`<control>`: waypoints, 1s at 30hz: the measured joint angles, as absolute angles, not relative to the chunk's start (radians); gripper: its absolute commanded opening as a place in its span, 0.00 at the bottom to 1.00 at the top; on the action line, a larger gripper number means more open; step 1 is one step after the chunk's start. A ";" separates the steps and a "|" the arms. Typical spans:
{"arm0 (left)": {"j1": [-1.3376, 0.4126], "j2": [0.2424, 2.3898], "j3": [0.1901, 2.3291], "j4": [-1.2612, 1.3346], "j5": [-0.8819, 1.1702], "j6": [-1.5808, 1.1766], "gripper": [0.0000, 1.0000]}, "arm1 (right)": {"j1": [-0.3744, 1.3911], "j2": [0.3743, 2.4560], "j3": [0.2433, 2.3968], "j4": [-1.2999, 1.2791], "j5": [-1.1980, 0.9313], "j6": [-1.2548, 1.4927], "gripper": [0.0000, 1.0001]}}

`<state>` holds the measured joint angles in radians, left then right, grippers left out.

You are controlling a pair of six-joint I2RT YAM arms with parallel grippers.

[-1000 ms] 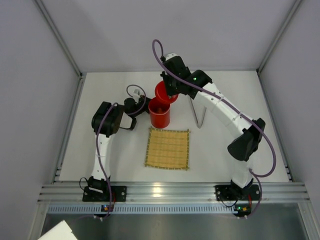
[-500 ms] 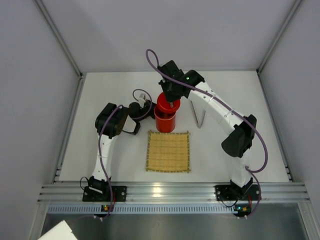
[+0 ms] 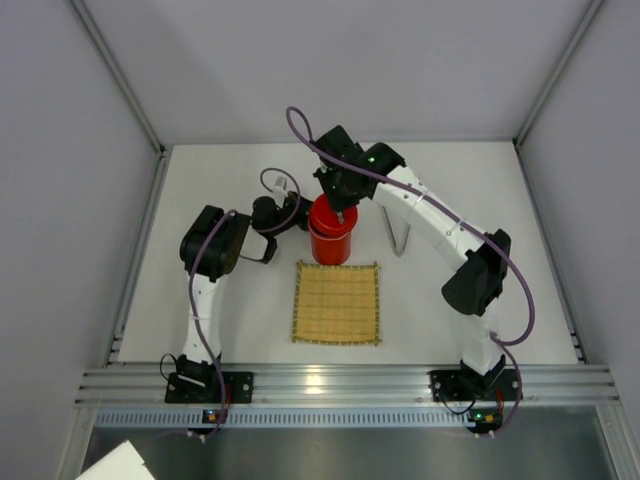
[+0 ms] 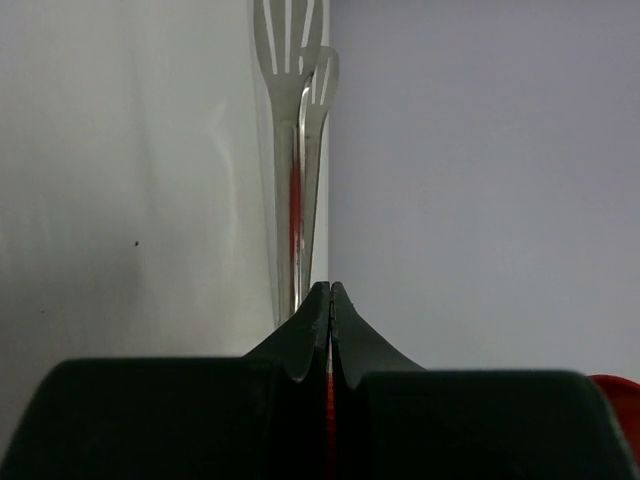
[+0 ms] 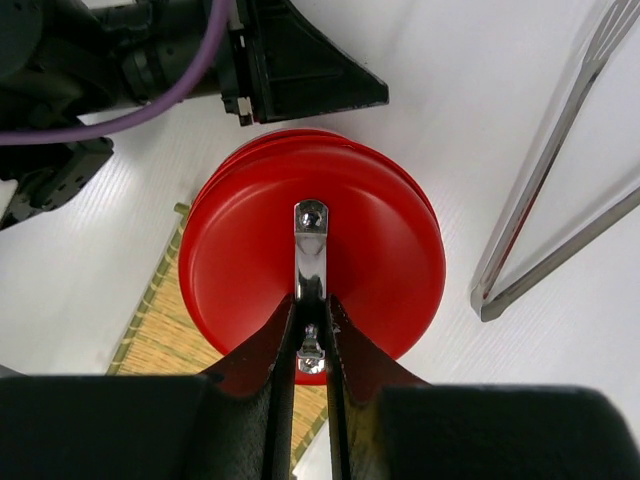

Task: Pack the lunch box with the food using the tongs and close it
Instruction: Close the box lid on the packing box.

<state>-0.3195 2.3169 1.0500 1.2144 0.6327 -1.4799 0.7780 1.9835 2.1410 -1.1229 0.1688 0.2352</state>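
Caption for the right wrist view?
Right gripper shut on the silver handle of the round red lid atop the red cylindrical lunch box; thin silver metal tongs lie beside.

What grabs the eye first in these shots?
The red lunch box stands in the middle of the table, its lid on top and the right hand pinched on the lid's small silver handle. The left hand sits shut right beside the box, on its left. The tongs lie to the box's right, and a bamboo mat lies just in front of it.
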 measured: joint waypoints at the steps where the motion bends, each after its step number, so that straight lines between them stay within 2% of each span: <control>1: -0.316 2.299 1.049 1.198 0.631 -1.466 0.01 | 0.778 1.984 2.140 -1.126 0.167 0.234 0.05; 15: -0.215 2.039 1.048 0.818 0.559 -1.227 0.00 | 0.778 2.063 2.180 -1.153 0.150 0.214 0.05; 30: -0.168 2.007 1.048 0.665 0.565 -1.177 0.00 | 0.779 2.117 2.288 -1.226 0.155 0.201 0.06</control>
